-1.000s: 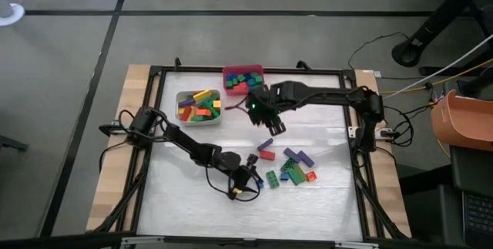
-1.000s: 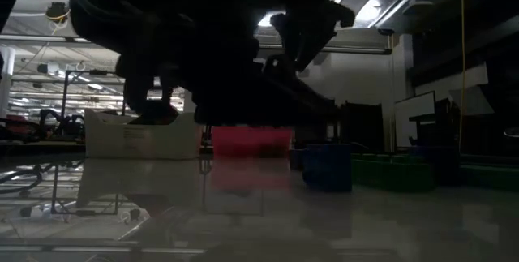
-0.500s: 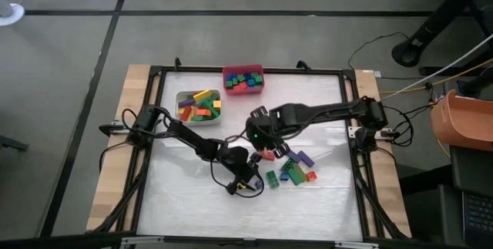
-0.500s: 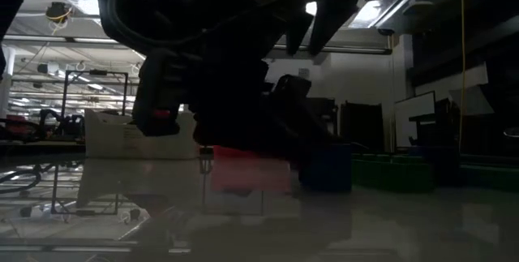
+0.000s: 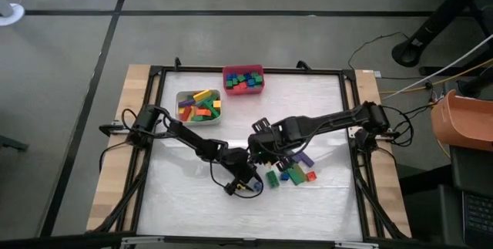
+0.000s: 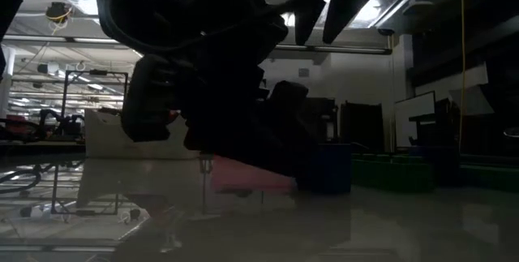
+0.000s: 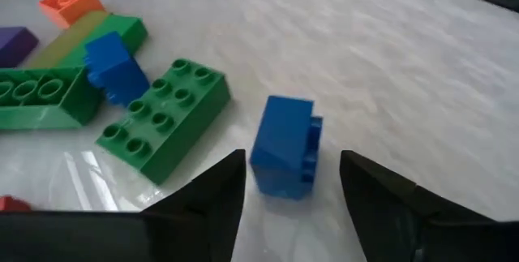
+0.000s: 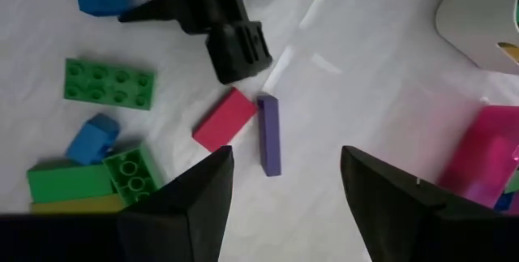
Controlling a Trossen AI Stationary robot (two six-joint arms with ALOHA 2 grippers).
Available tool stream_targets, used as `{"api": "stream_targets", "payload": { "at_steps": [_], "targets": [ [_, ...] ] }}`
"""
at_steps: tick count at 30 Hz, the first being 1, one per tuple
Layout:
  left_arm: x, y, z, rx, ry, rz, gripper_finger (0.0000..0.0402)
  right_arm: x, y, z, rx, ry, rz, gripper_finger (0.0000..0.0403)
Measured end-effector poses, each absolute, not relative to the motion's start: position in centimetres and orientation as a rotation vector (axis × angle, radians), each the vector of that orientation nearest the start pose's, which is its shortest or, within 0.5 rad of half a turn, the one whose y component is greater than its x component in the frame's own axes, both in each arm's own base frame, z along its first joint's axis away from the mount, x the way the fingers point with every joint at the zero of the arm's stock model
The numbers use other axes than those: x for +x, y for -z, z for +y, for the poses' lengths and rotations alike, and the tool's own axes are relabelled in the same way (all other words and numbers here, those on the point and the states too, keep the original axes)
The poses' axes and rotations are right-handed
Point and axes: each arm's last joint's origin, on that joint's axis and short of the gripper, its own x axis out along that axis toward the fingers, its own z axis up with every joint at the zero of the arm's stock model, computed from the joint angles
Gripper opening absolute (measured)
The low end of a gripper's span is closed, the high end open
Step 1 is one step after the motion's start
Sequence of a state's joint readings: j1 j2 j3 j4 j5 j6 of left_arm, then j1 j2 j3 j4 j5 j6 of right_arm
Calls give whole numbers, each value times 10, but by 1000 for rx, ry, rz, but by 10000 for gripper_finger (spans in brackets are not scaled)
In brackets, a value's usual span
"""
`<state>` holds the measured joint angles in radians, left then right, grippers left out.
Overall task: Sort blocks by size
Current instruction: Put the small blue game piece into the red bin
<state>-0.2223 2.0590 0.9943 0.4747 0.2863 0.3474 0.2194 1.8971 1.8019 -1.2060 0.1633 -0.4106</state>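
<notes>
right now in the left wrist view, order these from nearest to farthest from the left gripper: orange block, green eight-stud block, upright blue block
1. Upright blue block, right between the open left gripper fingers.
2. Green eight-stud block, beside it, lying flat.
3. Orange block, farthest, beyond the cluster.

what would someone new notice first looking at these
Two dark arms meet over a loose cluster of blocks at the table's middle. The left end effector stands open around a blue block tipped on its side, while the right end effector hovers open above a red block and purple bar.
</notes>
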Motion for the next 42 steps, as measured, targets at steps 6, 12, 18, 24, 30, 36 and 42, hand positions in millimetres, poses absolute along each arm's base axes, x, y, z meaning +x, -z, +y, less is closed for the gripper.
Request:
{"api": "stream_targets", "payload": {
  "at_steps": [6, 12, 18, 24, 30, 36, 42],
  "targets": [
    [383, -98, -95, 311, 590, 504, 136, 369, -297, 90, -532, -274, 1261, 227],
    [383, -98, -95, 313, 591, 501, 82, 365, -297, 104, -307, -208, 1276, 227],
    [383, -99, -95, 312, 590, 501, 78, 361, -297, 120, -321, -236, 1271, 227],
    [384, -103, -93, 293, 576, 486, 89, 357, -297, 129, -354, -235, 1267, 227],
    [387, -127, -73, 239, 506, 452, 82, 341, -294, 134, -367, -180, 1396, 227],
    [385, -160, -38, 216, 407, 439, 98, 329, -281, 139, -351, -98, 1493, 227],
    [371, -193, 9, 296, 197, 476, 91, 318, -267, 152, -401, -112, 1545, 227]
  ]
}}
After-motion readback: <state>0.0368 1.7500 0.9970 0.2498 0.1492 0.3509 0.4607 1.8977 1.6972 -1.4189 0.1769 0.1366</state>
